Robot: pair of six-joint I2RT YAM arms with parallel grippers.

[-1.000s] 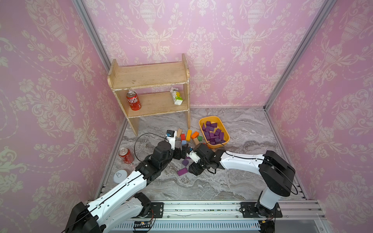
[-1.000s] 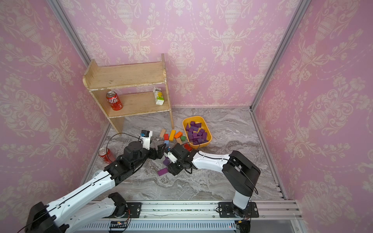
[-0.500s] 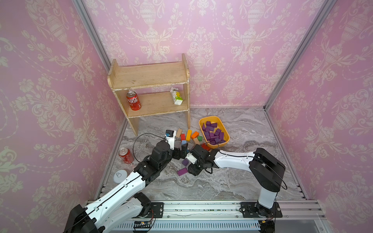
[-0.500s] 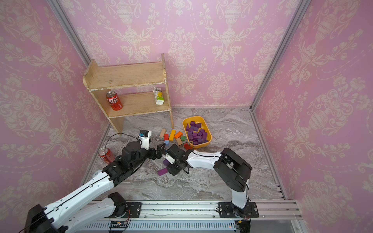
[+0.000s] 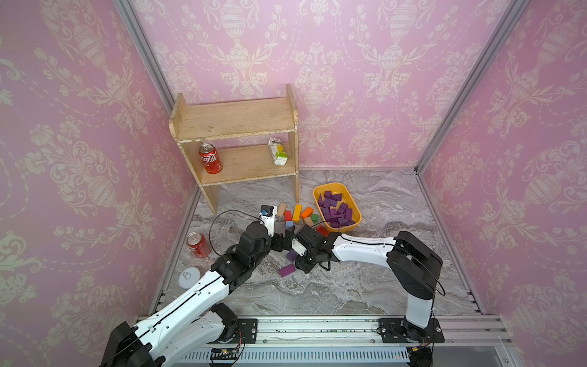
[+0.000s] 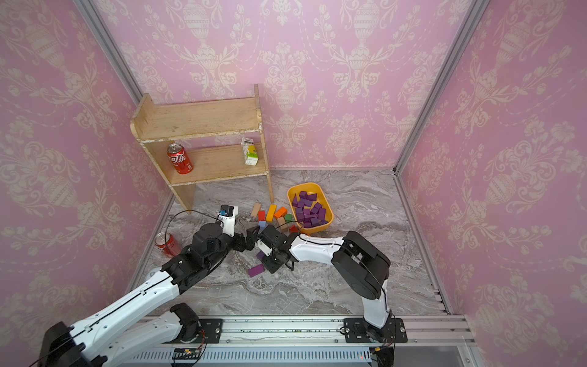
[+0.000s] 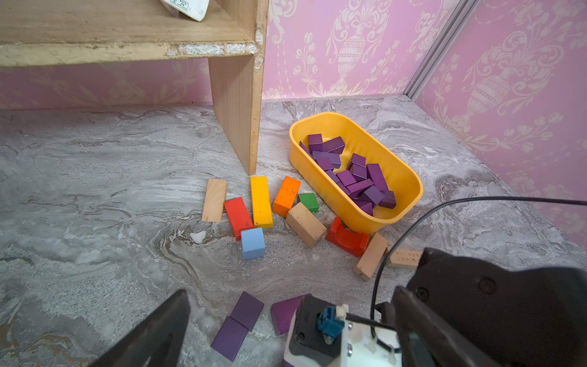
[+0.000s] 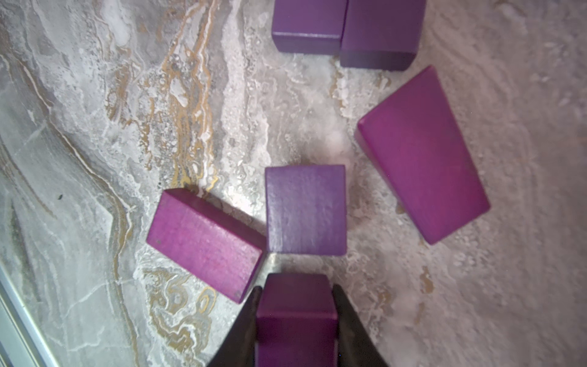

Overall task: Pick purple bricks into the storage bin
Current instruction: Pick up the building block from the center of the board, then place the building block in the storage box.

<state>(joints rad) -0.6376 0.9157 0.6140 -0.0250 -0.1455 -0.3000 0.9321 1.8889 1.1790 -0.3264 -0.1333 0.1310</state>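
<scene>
**Item 1.** My right end effector (image 8: pixel 297 289): clamped on one purple brick (image 8: pixel 297 317), with a dark finger flat against each side face. It is pointed down, low over the marble table (image 5: pixel 365 286).

**Item 2.** My left end effector (image 7: pixel 289 295): jaws spread wide, nothing between them. In both top views it sits just beside my right wrist, at the near edge of the block scatter.

**Item 3.** Loose purple bricks (image 8: pixel 305 209): five lie flat on the table in my right wrist view.
- A cube is in the middle.
- An oblong brick (image 8: pixel 203 241) is close against one of the cube's corners.
- A larger slab (image 8: pixel 422 155) lies apart on the cube's other side.
- Two more (image 8: pixel 308 25) lie side by side, touching, farther out.

**Item 4.** Storage bin (image 5: pixel 332 185): yellow-orange, standing on the table near the shelf's leg, beyond the scatter from my bases. It holds a heap of binned purple bricks (image 5: pixel 336 209), lying at all angles.

**Item 5.** Other blocks, on the table between the bin and my end effectors:
- tan plank (image 7: pixel 214 199)
- red block (image 7: pixel 237 217)
- yellow bar (image 7: pixel 261 201)
- orange block (image 7: pixel 286 196)
- green cube (image 7: pixel 308 202)
- light-blue cube (image 7: pixel 253 243)
- tan block (image 7: pixel 305 224)
- red arch (image 7: pixel 347 236), touching the bin's wall

**Item 6.** Wooden shelf (image 5: pixel 235 117): two tiers, against the back wall. On the lower tier are an upright cola can (image 5: pixel 209 158) and a small carton (image 5: pixel 278 151).

**Item 7.** Second cola can (image 5: pixel 198 244): on the table by the left wall, with a white round lid (image 5: pixel 189 277) near it.
</scene>
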